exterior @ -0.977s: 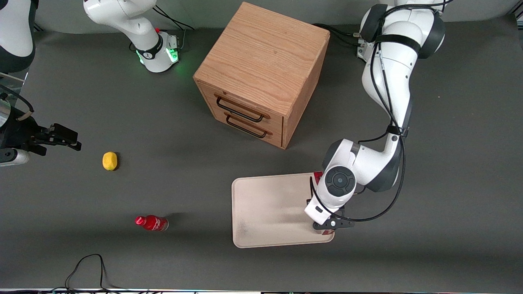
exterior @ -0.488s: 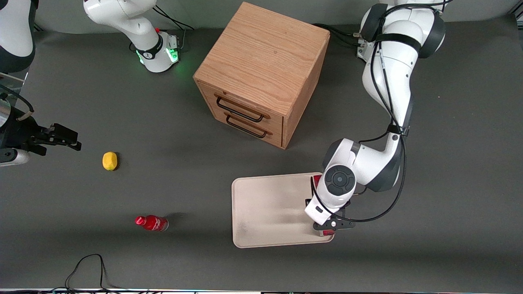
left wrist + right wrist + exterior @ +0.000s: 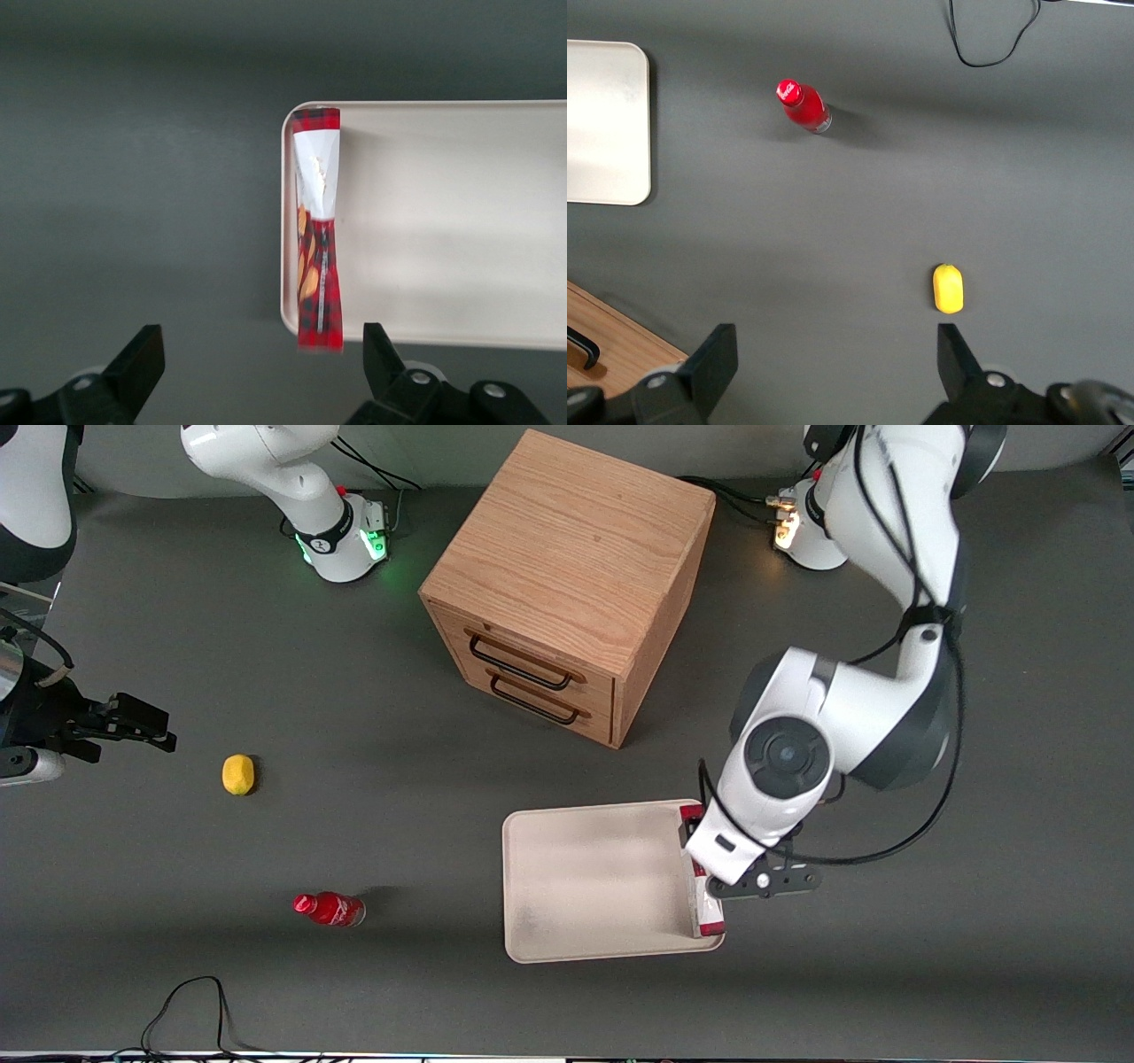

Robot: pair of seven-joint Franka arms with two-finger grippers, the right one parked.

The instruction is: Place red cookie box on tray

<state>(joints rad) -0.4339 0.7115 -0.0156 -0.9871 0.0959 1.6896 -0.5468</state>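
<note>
Release looks done: the hand (image 3: 261,372) hangs above the red cookie box (image 3: 317,228), fingers spread wide with nothing between them. Half a second ago it sat low over the tray's edge with the box almost hidden under the wrist; now the arm has risen almost straight up, and the box shows plainly.

The box stands on its narrow edge on the tray (image 3: 594,886), pressed along the rim at the working arm's end. In the wrist view one red end seems to reach just over the rim's corner, so it is on the tray but only barely inside it. It appears upright, not lying flat, and I judge it could tip if knocked.

For the task, this reads as the placing finished or very nearly so; what remains is for the arm to clear away without brushing the box.

Elsewhere, the wooden drawer cabinet (image 3: 567,584) sits farther from the front camera, and a lemon (image 3: 237,774) and a small red bottle (image 3: 330,909) lie toward the parked arm's end.
</note>
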